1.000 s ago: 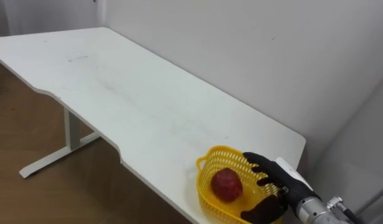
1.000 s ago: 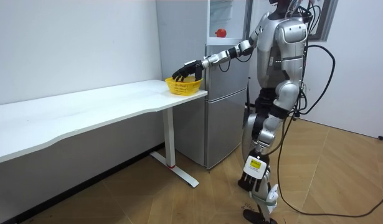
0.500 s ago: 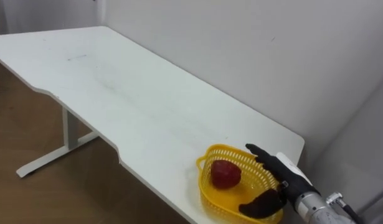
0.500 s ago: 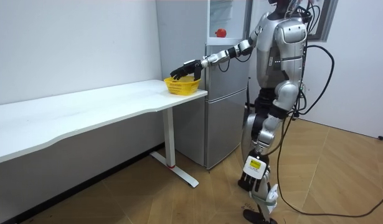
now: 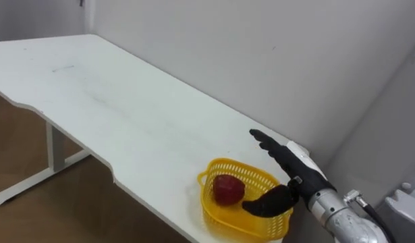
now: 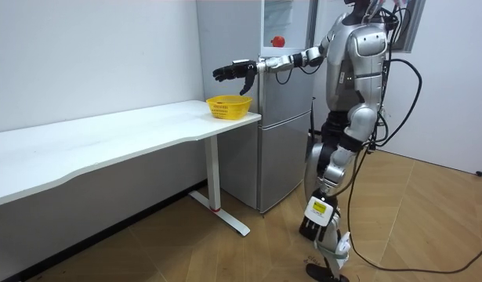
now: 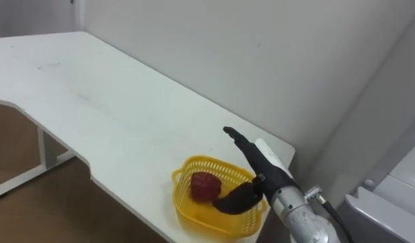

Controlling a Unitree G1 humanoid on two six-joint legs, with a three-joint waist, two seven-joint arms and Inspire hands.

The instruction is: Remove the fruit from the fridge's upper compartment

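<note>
Above yellow basket [image 5: 208, 210] with red fruit [image 5: 225, 190] on white table [image 5: 92, 101], right hand [image 5: 295, 172] spread.

We count one counter [image 5: 126, 128], and on it one yellow basket [image 5: 217, 219]. In the basket we find one red fruit [image 5: 225, 190]. Above the basket we see one robot hand [image 5: 298, 172]. In the room view we count one fridge [image 6: 284, 141], with one more small red round thing [image 6: 278, 41] in its upper part.

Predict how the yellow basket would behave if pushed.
The yellow basket looks like latticed plastic: probably light, sliding easily. It sits at the table's corner, so a push could send it off. The round red fruit inside may roll.
</note>
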